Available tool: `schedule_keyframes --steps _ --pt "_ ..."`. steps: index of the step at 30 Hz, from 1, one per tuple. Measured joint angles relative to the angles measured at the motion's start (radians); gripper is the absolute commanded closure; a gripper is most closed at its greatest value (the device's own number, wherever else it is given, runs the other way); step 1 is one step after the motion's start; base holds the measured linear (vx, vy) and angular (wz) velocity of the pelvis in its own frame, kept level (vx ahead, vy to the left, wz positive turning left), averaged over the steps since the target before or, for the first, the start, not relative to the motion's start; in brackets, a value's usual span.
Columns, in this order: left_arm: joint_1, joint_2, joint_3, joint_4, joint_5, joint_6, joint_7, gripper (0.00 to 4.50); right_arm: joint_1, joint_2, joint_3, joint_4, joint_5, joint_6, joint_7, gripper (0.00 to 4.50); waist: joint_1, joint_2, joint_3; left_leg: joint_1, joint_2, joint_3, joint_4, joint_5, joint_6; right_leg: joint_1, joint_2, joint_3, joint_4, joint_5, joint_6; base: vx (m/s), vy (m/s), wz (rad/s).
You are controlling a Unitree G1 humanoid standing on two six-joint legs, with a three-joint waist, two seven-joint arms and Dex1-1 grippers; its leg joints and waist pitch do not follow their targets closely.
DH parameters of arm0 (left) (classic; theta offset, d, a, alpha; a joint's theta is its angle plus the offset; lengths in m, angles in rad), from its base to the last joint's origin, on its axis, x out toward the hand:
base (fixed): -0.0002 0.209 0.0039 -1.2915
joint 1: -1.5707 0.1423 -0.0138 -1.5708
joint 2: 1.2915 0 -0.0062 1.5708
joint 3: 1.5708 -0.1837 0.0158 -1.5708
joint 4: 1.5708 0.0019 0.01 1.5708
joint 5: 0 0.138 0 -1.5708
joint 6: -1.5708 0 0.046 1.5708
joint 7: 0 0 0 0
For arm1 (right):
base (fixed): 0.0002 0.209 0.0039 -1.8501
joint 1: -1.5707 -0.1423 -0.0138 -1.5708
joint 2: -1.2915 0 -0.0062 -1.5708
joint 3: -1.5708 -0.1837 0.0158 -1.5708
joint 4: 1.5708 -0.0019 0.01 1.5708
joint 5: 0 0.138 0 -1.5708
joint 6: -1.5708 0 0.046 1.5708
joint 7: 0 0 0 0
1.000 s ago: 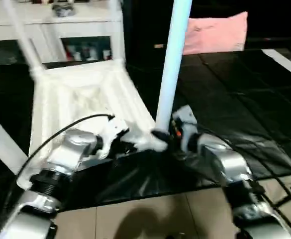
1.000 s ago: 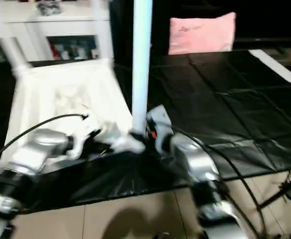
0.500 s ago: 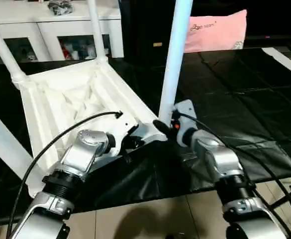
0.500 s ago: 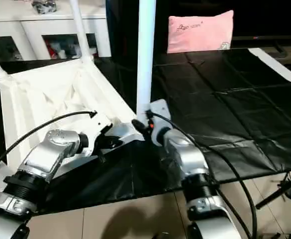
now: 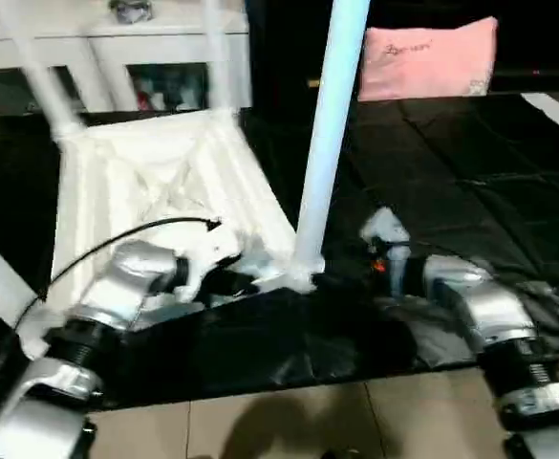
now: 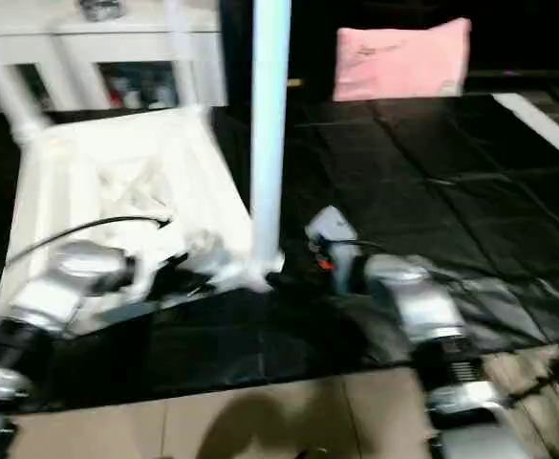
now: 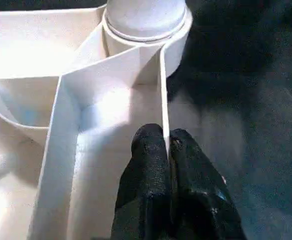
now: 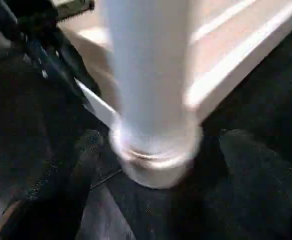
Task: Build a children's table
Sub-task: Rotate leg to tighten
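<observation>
Fingers (image 7: 150, 165) of the left gripper (image 7: 166, 150) are pinching a thin upright rib of the tabletop (image 5: 155, 182), one on each side, close to the round corner socket (image 7: 146, 37). Fingers (image 8: 66, 170) of the right gripper (image 8: 158, 155) are standing apart on either side of the nearest leg (image 5: 325, 134), not touching it. That leg is rising upright from the socket at the tabletop's near right corner. The tabletop is lying ribbed side up on a black sheet (image 5: 470, 182), with further legs (image 5: 40, 76) standing at its far corners. A pink cushion (image 5: 427, 57) and a white cabinet (image 5: 117, 48) are sitting behind.
</observation>
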Motion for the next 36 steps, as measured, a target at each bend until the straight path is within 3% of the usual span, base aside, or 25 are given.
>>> schedule_keyframes --steps 6,10,15,17,20,21,24,36 --pt "0.000 0.047 -0.038 0.000 -0.006 -0.077 -0.133 4.50 -0.004 -0.012 0.068 0.003 -0.007 -0.082 0.119 0.32 0.029 0.000 0.000 -0.002 0.000 0.002 0.001 0.000 0.000 -0.001 -0.001 0.001 0.000 0.000 -0.001 0.000 0.000 0.00" --pt "0.000 0.075 -0.058 0.012 -0.005 -0.136 -0.197 4.50 -0.012 -0.011 0.084 0.016 -0.004 -0.114 0.192 0.32 0.044 -0.001 0.000 -0.001 0.000 0.003 0.001 0.000 0.000 0.000 -0.001 0.001 0.000 0.000 -0.001 0.000 0.000 0.00" --pt "0.002 0.095 -0.076 0.005 -0.004 -0.161 -0.248 4.50 -0.027 0.010 0.118 0.030 0.010 -0.111 0.263 0.57 0.046 -0.001 0.000 -0.001 0.000 0.003 0.001 0.000 0.000 0.001 -0.001 0.002 0.001 0.000 0.000 0.000 0.000 0.00" --pt "0.004 0.096 -0.081 -0.003 -0.004 -0.166 -0.254 4.50 -0.034 0.016 0.125 0.036 0.015 -0.110 0.281 0.95 0.047 -0.001 0.000 -0.001 0.000 0.003 0.002 0.000 0.000 0.001 -0.001 0.002 0.001 0.000 0.000 0.000 0.000 0.00" --pt "0.005 0.096 -0.088 -0.011 -0.004 -0.171 -0.259 4.50 -0.046 0.023 0.138 0.059 0.016 -0.110 0.309 1.03 0.047 -0.002 0.000 0.000 0.000 0.003 0.002 0.000 0.000 0.001 -0.001 0.002 0.001 0.000 0.000 0.000 0.000 0.00" --pt "0.005 0.095 -0.088 -0.011 -0.003 -0.174 -0.261 4.50 -0.046 0.028 0.142 0.065 0.016 -0.110 0.314 1.27 0.047 -0.002 0.000 0.000 0.000 0.003 0.002 0.000 0.000 0.001 -0.001 0.002 0.001 0.000 0.000 0.000 0.000 0.00" --pt "0.004 0.091 -0.089 -0.010 -0.003 -0.182 -0.263 4.50 -0.047 0.032 0.155 0.083 0.014 -0.112 0.323 1.45 0.048 -0.002 0.000 0.000 0.000 0.003 0.002 0.000 0.000 0.001 -0.001 0.002 0.001 0.000 0.000 0.000 0.000 0.00" --pt "0.004 0.089 -0.088 -0.008 -0.003 -0.180 -0.264 4.50 -0.051 0.033 0.155 0.093 0.014 -0.120 0.342 2.29 0.047 -0.002 0.000 0.000 0.000 0.003 0.002 0.000 0.000 0.002 -0.001 0.003 0.002 0.000 0.000 0.000 0.000 0.00"
